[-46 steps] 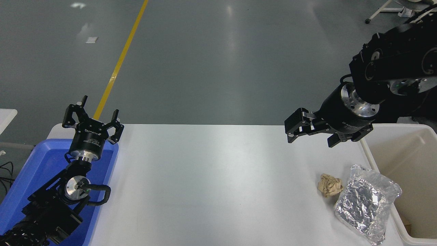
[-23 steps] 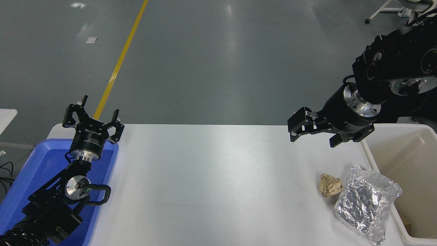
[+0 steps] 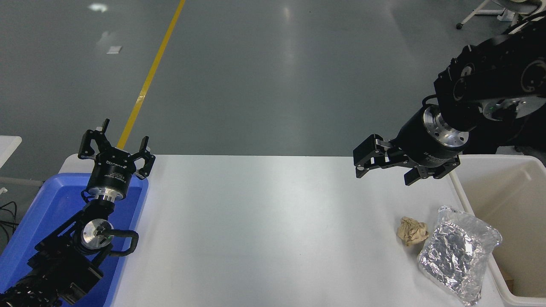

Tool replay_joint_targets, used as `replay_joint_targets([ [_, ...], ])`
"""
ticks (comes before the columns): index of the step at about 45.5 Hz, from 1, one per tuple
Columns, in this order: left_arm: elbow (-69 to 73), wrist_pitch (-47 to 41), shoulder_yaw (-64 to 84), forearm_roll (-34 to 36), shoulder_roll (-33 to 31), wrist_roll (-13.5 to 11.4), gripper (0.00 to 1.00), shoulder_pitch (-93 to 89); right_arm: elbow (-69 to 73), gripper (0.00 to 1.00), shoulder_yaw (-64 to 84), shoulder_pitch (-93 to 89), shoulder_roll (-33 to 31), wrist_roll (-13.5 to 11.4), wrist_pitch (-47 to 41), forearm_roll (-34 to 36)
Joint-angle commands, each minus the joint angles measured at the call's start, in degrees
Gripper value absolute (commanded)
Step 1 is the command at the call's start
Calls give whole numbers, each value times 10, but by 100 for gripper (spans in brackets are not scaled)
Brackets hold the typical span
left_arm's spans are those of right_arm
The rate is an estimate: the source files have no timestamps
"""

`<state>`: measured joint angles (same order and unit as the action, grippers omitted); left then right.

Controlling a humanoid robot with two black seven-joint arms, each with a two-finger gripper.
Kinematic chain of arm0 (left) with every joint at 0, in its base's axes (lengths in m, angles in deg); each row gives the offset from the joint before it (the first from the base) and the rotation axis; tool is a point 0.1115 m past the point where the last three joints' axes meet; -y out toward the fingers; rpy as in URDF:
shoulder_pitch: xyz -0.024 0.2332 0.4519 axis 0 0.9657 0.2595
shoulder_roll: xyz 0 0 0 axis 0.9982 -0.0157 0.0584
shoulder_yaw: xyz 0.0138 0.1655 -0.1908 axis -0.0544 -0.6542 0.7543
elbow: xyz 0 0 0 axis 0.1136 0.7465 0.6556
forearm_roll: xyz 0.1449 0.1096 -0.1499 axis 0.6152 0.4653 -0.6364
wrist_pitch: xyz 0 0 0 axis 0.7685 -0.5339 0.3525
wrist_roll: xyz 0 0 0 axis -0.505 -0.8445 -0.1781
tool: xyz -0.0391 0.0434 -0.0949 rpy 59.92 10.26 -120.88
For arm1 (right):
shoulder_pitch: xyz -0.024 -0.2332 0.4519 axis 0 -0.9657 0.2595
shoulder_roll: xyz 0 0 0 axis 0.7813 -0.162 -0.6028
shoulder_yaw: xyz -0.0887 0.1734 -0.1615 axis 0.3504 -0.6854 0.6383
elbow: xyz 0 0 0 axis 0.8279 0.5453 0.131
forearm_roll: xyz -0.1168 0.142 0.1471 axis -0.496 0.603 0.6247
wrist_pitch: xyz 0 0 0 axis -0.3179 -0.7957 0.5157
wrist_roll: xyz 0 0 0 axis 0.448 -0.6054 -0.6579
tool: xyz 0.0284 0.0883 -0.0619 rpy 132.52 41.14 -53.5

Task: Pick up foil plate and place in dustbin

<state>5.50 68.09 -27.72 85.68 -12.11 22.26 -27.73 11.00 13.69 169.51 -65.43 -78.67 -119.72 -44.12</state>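
The foil plate (image 3: 457, 253) is a shiny silver crinkled tray lying at the table's right front, its right edge against the rim of the dustbin (image 3: 507, 200). The dustbin is a cream-white tub at the right edge. My right gripper (image 3: 381, 168) hangs open and empty above the table's far right, well behind and to the left of the plate. My left gripper (image 3: 115, 147) is parked open at the lower left, over a blue tray.
A small crumpled tan paper ball (image 3: 412, 231) lies just left of the foil plate. A blue plastic tray (image 3: 38, 221) sits at the table's left edge under the left arm. Something brown (image 3: 507, 277) shows at the dustbin's bottom.
My right gripper shifted slightly right, then back left and a little down, staying open above the table's far right. The plate, paper ball and left arm have not moved.
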Motion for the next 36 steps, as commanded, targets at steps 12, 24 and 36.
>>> replay_joint_targets([
  [12, 0, 0, 0, 0, 0, 1, 98, 0, -96, 100, 102, -153, -31, -1, 16, -8],
  [24, 0, 0, 0, 0, 0, 1, 98, 0, -107, 100, 151, -200, -76, -1, 81, -18],
  [36, 0, 0, 0, 0, 1, 0, 98, 0, -114, 100, 161, -268, -127, -1, 130, -19],
])
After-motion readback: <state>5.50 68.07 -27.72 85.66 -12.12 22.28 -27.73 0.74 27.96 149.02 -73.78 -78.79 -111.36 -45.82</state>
